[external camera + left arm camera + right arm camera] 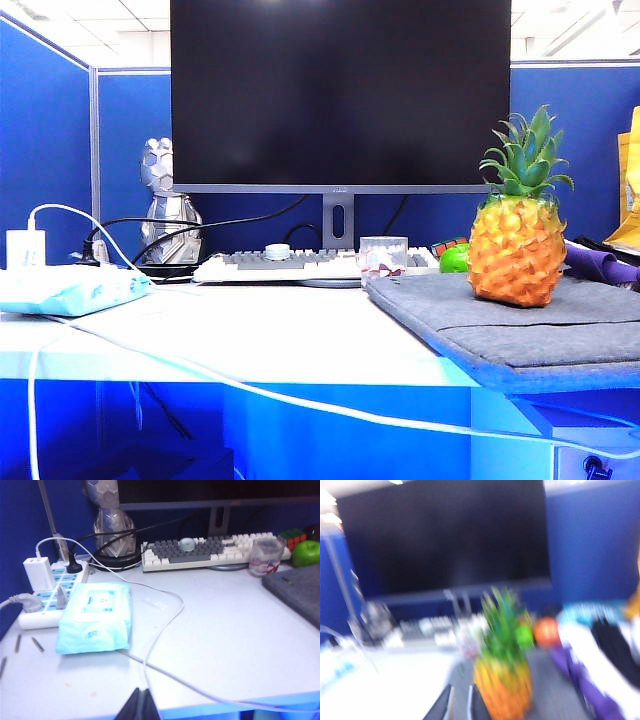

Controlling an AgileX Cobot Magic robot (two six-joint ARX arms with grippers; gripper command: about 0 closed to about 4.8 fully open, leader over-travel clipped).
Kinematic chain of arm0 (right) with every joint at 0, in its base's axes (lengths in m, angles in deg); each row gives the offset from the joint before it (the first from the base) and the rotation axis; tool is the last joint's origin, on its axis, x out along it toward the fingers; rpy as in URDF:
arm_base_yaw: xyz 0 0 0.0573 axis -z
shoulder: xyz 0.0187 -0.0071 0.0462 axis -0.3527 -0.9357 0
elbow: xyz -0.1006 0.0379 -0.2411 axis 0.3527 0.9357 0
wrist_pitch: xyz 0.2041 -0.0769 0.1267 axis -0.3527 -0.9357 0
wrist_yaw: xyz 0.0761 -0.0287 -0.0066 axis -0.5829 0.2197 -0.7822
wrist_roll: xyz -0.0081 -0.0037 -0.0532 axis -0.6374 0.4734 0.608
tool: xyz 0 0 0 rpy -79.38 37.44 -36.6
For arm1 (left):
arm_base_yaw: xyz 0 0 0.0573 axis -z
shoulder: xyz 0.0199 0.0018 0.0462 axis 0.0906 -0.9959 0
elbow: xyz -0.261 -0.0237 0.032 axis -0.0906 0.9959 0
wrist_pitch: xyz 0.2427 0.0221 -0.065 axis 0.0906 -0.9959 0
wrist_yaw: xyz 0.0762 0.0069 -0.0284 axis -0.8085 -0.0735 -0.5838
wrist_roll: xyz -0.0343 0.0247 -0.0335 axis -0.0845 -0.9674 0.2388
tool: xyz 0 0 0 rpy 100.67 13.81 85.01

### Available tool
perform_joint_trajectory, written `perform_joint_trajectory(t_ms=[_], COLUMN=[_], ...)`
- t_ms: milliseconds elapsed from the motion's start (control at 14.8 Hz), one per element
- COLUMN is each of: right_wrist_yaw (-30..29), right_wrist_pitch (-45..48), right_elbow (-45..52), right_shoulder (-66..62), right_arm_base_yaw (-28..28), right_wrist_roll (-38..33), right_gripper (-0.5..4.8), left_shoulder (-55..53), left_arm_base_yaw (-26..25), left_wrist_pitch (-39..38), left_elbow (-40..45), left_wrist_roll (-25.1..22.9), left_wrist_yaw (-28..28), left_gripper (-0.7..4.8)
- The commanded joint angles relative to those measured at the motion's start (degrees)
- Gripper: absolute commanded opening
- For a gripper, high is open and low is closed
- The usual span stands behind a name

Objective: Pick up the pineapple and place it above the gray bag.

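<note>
The pineapple (517, 250), orange-yellow with a green leaf crown, stands upright on the gray bag (520, 325) at the right of the desk. Neither gripper shows in the exterior view. In the blurred right wrist view, my right gripper (461, 690) is still short of the pineapple (505, 680), its fingers a small gap apart with nothing between them. My left gripper (141, 692) is shut and empty above the desk's front edge, far from the gray bag (297, 587), whose corner alone shows there.
A monitor (340, 95), keyboard (290, 265) and clear cup (383, 255) line the back. A green apple (455, 258) and purple cloth (600, 265) lie by the bag. A wipes pack (95, 615), power strip (42, 597) and white cable (165, 630) occupy the left.
</note>
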Motion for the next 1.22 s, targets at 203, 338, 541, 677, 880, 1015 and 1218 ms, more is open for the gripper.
perform_joint_trajectory(t_ms=[203,338,541,677,880,1015,1218], right_wrist_yaw=[4.66,4.46,4.42,4.35,0.04,0.13,-2.01], right_wrist_pitch=[-4.2,-4.24,-5.2,-9.44,-8.68,-6.05,-2.32], right_elbow=[4.0,5.07,6.1,7.21,8.09,8.09,8.07], right_shoulder=[0.02,0.02,0.02,0.02,0.04,0.04,0.04], right_arm_base_yaw=[0.02,-0.02,-0.02,-0.02,-0.02,-0.02,-0.02], right_wrist_roll=[1.95,1.49,0.48,-1.03,-3.87,-3.87,-4.66], right_gripper=[0.4,0.4,0.4,0.4,0.41,0.4,0.4], left_shoulder=[0.57,0.61,0.61,0.61,0.61,0.59,0.61], left_arm_base_yaw=[-0.09,-0.09,-0.09,-0.09,-0.09,-0.09,-0.09], left_wrist_pitch=[3.76,3.8,3.74,2.43,3.89,6.75,13.73], left_elbow=[2.8,3.89,6.12,7.43,7.69,7.69,7.67], left_wrist_roll=[-1.01,-1.07,-1.03,-1.09,-4.24,-4.24,-7.78], left_wrist_yaw=[-6.82,-7.02,-6.78,-6.69,-0.63,-0.57,-0.79], left_gripper=[0.18,0.18,0.21,0.22,0.26,0.26,0.25])
